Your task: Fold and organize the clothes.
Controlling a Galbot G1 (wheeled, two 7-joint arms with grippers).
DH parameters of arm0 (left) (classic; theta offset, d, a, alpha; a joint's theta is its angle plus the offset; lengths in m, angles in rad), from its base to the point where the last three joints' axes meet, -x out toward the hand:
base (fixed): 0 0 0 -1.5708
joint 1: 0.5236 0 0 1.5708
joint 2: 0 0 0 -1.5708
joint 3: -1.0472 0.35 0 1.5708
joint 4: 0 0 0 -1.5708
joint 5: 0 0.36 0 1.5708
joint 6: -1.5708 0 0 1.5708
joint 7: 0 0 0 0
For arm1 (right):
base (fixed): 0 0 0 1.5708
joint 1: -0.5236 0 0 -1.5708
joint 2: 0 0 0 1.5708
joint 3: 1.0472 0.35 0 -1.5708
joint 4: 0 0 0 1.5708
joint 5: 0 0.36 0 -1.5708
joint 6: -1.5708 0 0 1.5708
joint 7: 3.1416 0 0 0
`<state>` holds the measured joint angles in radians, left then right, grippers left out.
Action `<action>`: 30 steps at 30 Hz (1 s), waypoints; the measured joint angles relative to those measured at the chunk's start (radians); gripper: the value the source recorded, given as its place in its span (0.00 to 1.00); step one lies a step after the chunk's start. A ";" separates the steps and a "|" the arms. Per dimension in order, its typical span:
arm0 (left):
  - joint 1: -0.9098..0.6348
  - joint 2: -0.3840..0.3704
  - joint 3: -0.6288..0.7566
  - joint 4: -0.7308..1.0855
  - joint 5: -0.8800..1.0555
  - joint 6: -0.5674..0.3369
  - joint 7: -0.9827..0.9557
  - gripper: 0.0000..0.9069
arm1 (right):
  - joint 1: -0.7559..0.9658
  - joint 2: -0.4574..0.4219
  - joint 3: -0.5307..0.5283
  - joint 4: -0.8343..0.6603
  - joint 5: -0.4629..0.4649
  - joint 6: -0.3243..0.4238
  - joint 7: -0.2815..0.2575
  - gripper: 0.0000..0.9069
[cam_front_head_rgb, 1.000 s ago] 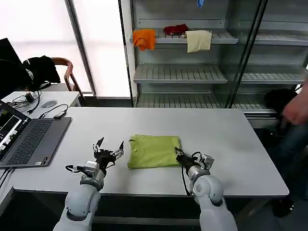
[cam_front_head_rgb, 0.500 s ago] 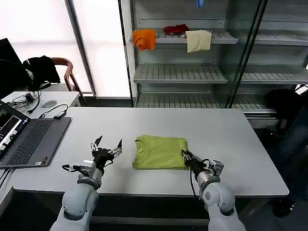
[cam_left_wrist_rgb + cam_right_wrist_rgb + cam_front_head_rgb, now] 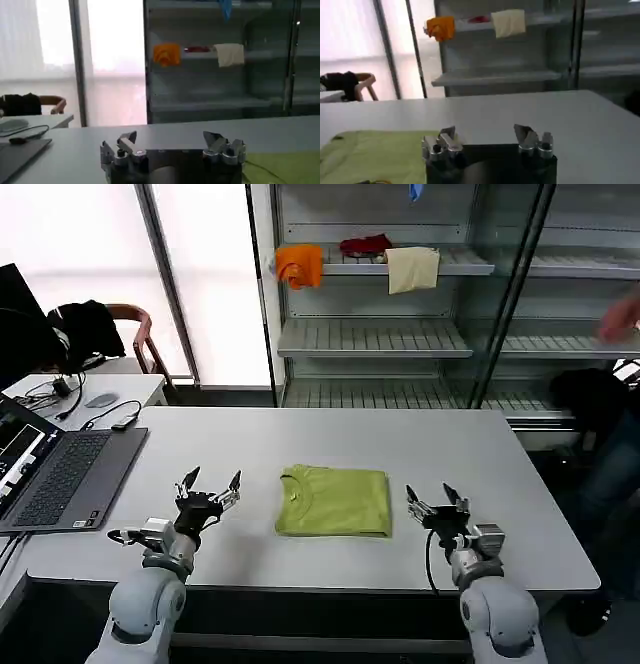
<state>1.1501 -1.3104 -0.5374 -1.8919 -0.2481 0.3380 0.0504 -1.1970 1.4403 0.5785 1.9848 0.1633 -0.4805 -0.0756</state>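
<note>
Since a second ago the right gripper (image 3: 437, 498) has let go of the middle of the T-shirt's right edge and drawn off to the right, while the left gripper (image 3: 209, 485) has slid a little leftward, away from the cloth. Both now hover just above the near part of the bench (image 3: 500, 474), one on each side of the garment and apart from it. Each has its fingers spread wide with nothing between them; the wrist views show the same, with bare bench beyond the tips of the left gripper (image 3: 173, 145) and the right gripper (image 3: 487, 139).

Between them lies the lime-green T-shirt (image 3: 334, 500), folded into a compact rectangle, collar toward the robot's left, flat on the bench near its front middle. An edge of it shows in the left wrist view (image 3: 280, 167) and a broader patch in the right wrist view (image 3: 375, 152).

Farther left, a laptop (image 3: 60, 474) sits open at the bench's edge. Beyond the bench stand shelves (image 3: 375, 334) bearing orange, red and cream cloths, which are not part of the job.

Folding looks finished, judging by the neat, squared packet; the step in hand seems to be the release and retreat. If anything remains, it is the organizing: the next move would call for both grippers to close in on opposite edges, pinch all layers together, and shift the packet without letting it unfold.
</note>
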 measured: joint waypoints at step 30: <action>0.050 -0.021 -0.005 -0.052 -0.086 0.028 0.035 1.00 | -0.118 -0.100 0.133 0.056 -0.058 0.059 -0.070 1.00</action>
<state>1.1999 -1.3315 -0.5422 -1.9436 -0.3344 0.3656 0.0855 -1.3147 1.3404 0.7115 2.0409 0.1049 -0.4211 -0.1459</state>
